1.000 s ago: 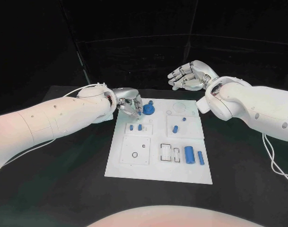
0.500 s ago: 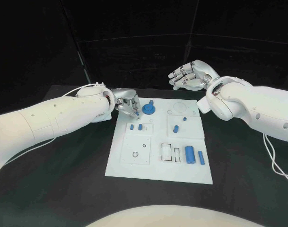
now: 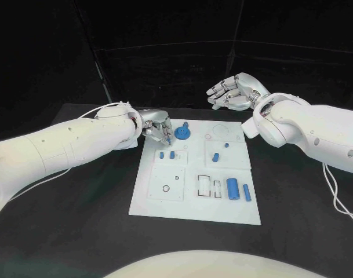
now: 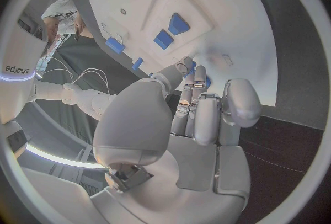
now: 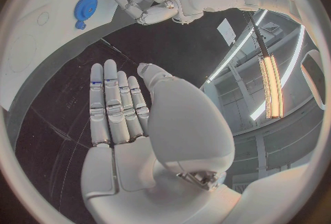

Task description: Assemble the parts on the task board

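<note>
Assembly looks only partly done: you have loose parts left on the task board.

Head view: your left hand sits at the far left corner of the task board, fingers bunched close beside the blue gear; you cannot tell whether they pinch anything. Two small pegs stand nearby, a short pin lies in the middle, and two blue cylinders lie near the right edge, apparently not yet seated. Your right hand is raised beyond the board, holding nothing.
Left wrist view: the fingers curl narrowly together at the board edge.
Right wrist view: the right-hand fingers are extended side by side, nothing in them.
</note>
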`<state>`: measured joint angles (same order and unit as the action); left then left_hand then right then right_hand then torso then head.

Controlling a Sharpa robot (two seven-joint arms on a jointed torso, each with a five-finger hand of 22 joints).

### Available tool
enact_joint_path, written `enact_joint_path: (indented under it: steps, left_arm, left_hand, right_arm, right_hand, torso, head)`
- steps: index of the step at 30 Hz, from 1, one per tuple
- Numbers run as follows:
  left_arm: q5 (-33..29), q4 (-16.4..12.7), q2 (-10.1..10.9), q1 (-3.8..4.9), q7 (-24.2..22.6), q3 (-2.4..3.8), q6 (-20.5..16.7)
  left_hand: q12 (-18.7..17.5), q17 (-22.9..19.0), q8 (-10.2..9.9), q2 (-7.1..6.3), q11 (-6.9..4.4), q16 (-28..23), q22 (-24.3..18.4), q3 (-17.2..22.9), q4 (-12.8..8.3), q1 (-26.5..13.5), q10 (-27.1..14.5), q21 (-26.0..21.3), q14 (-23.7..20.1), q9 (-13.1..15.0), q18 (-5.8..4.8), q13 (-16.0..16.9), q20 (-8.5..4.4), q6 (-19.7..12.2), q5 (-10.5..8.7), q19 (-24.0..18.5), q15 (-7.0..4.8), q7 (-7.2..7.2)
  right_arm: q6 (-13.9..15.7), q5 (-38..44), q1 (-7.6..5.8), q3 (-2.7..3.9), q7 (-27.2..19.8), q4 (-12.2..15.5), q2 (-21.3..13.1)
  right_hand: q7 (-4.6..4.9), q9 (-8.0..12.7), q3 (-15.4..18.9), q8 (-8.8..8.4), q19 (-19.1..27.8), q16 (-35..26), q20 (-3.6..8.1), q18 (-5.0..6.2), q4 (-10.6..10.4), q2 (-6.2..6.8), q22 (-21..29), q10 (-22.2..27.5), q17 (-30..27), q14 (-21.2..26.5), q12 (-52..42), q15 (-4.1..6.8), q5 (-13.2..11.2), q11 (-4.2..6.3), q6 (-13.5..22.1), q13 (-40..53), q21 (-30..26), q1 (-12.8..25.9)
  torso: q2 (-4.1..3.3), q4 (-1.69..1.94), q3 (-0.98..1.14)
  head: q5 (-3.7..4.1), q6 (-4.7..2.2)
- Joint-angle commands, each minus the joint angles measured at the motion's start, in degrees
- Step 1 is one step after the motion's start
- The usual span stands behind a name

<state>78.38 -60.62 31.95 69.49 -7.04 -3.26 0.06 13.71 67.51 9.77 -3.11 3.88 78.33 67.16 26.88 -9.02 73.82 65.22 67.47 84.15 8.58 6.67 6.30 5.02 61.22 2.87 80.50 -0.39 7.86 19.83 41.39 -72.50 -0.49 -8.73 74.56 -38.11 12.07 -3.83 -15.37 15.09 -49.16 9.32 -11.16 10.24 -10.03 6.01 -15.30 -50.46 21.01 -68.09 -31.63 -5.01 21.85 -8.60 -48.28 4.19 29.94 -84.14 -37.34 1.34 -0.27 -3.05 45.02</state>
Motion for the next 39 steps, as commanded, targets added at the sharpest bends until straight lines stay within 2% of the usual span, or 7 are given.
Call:
enact_joint_path:
  steps: [1, 19, 22, 39]
  left_arm:
    - [-0.37, -0.08, -0.1, -0.02, 0.33, 0.04, 0.82]
    - [-0.36, 0.1, -0.39, -0.24, 0.97, 0.02, 1.54]
    - [-0.36, 0.13, -0.44, -0.28, 0.96, 0.01, 1.73]
    - [-0.36, 0.66, -0.75, -0.34, 1.95, -0.02, 3.33]
  left_hand:
    - [-0.39, -0.04, -0.15, 0.01, 0.08, -0.08, -0.04, 0.27, 0.02, -0.22, 0.31, 0.1, 0.75, 0.07, -1.02, -0.05, 0.02, 0.38, -0.14, 0.47, -0.36, -0.14]
    - [-0.46, -0.21, -0.2, 0.01, 0.05, -0.17, 0.08, 0.3, 0.02, -0.21, 0.39, 0.21, 0.72, 0.02, -1.05, -0.09, 0.01, 0.44, -0.15, 0.52, -0.38, -0.17]
    - [-0.46, -0.21, -0.2, 0.01, 0.05, -0.17, 0.08, 0.3, 0.02, -0.21, 0.39, 0.21, 0.72, 0.02, -1.05, -0.09, 0.01, 0.44, -0.15, 0.52, -0.38, -0.17]
    - [-0.59, -0.31, -0.3, -0.18, -0.01, -0.21, 0.13, 0.2, 0.01, -0.32, 0.63, 0.24, 0.74, -0.07, -1.05, -0.14, -0.04, 0.54, -0.16, 0.57, -0.43, -0.25]
  right_arm:
    - [0.29, -0.18, -0.11, 0.04, -0.63, 0.02, 0.05]
    - [0.21, -0.18, -0.1, 0.03, -0.63, -0.05, 0.16]
    - [0.18, -0.18, -0.1, 0.03, -0.63, -0.06, 0.18]
    - [-0.09, -0.18, -0.1, 0.03, -0.38, -0.07, 0.24]
  right_hand:
    - [0.7, 0.01, -0.01, -0.29, -0.37, -0.23, -0.2, 0.1, 0.28, -0.14, 0.09, 0.08, -0.05, -0.41, 0.21, -0.17, 0.34, -0.17, 0.21, -0.06, -0.34, 0.55]
    - [0.7, 0.01, -0.01, -0.29, -0.37, -0.23, -0.2, 0.1, 0.28, -0.14, 0.09, 0.08, -0.05, -0.41, 0.21, -0.17, 0.34, -0.17, 0.21, -0.06, -0.34, 0.55]
    - [0.7, 0.01, -0.01, -0.29, -0.37, -0.23, -0.2, 0.1, 0.28, -0.14, 0.09, 0.08, -0.05, -0.41, 0.21, -0.17, 0.34, -0.17, 0.21, -0.06, -0.34, 0.55]
    - [0.74, 0.0, -0.03, -0.33, -0.41, -0.4, -0.23, 0.09, 0.33, -0.17, 0.21, 0.12, -0.2, -0.46, 0.19, -0.2, 0.33, -0.21, 0.24, -0.22, -0.53, 0.7]
  torso:
    - [0.01, 0.03, -0.02]
    - [0.0, 0.02, -0.01]
    - [-0.01, -0.02, 0.01]
    - [0.01, 0.02, -0.01]
  head:
    - [-0.05, 0.09]
    - [-0.13, 0.18]
    - [-0.34, 0.17]
    - [-0.09, 0.27]
